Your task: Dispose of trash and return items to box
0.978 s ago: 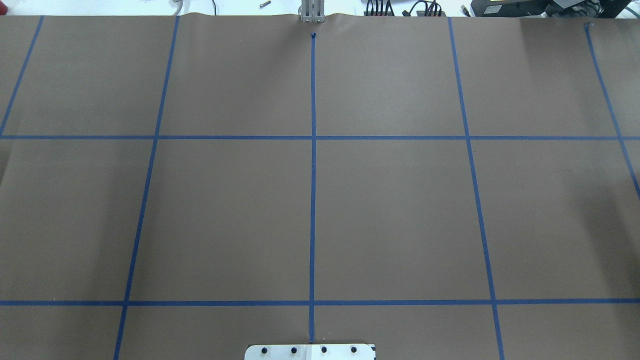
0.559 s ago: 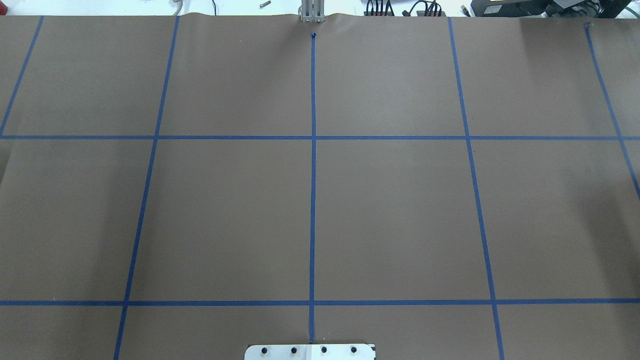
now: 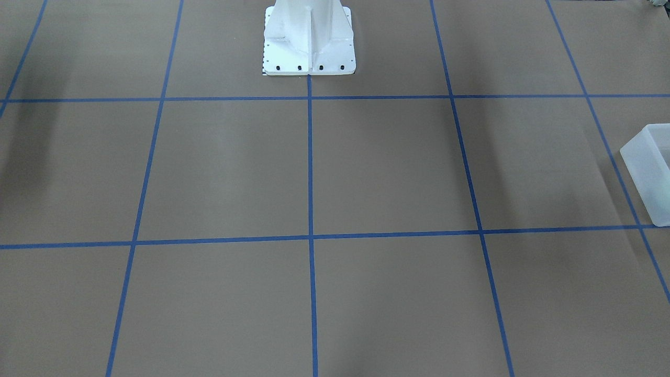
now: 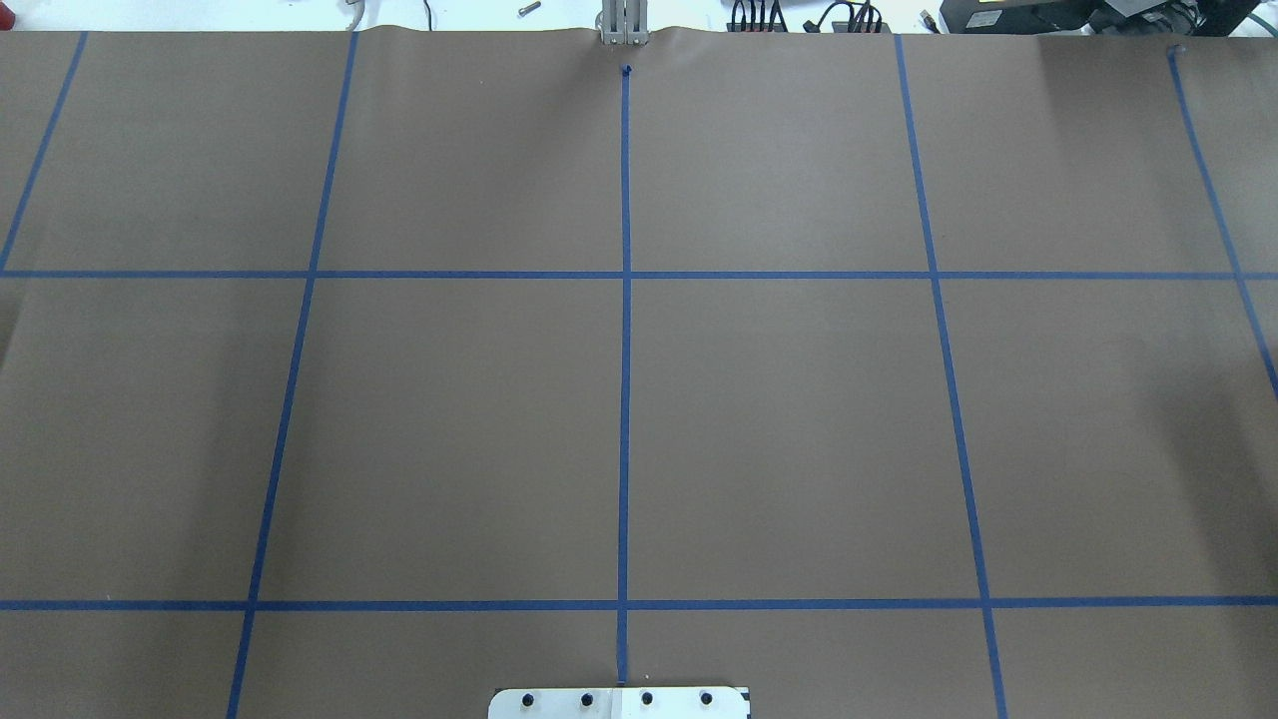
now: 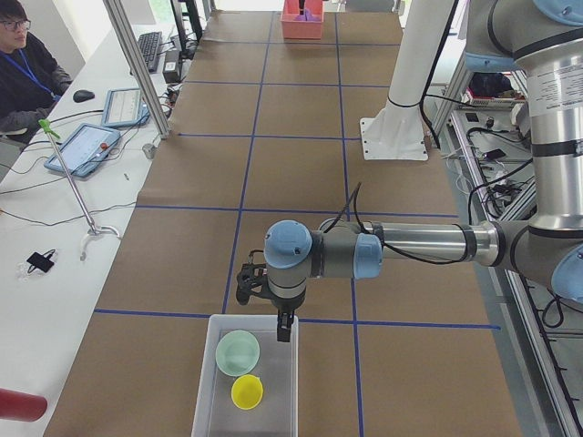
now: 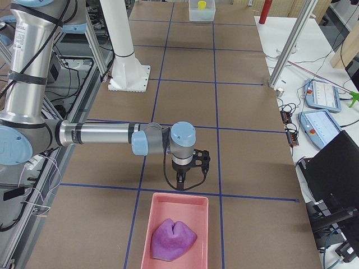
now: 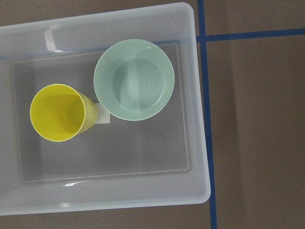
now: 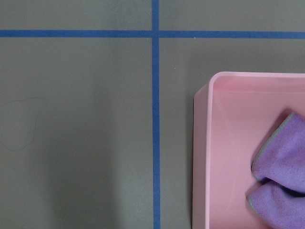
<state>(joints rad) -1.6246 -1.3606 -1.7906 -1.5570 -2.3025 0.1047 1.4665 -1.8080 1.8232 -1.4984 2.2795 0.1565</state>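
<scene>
The box (image 5: 202,382) is sitting at the table's (image 4: 799,419) end on the robot's left, just inside the blue tape (image 4: 625,399) grid. It is showing as a frosted corner at the edge of the front-facing view (image 3: 649,173) and filling the left wrist camera (image 7: 200,119). Inside it a pale green bowl (image 7: 134,79) is standing upright, and a yellow cup (image 7: 59,113) is standing mouth-up right beside it. The left gripper (image 5: 284,332) is hanging at the end of its outstretched arm, pointing down over the box's end nearer the table's middle. From this side angle I cannot tell whether its claw is wide or narrow. At the opposite end, the right gripper (image 6: 179,184) is hovering just short of a pink tray (image 6: 179,206), and a crumpled purple cloth (image 6: 173,240) is lying in that tray. Its claw is likewise too small to judge. An operator (image 5: 23,73) is sitting at the side bench.
</scene>
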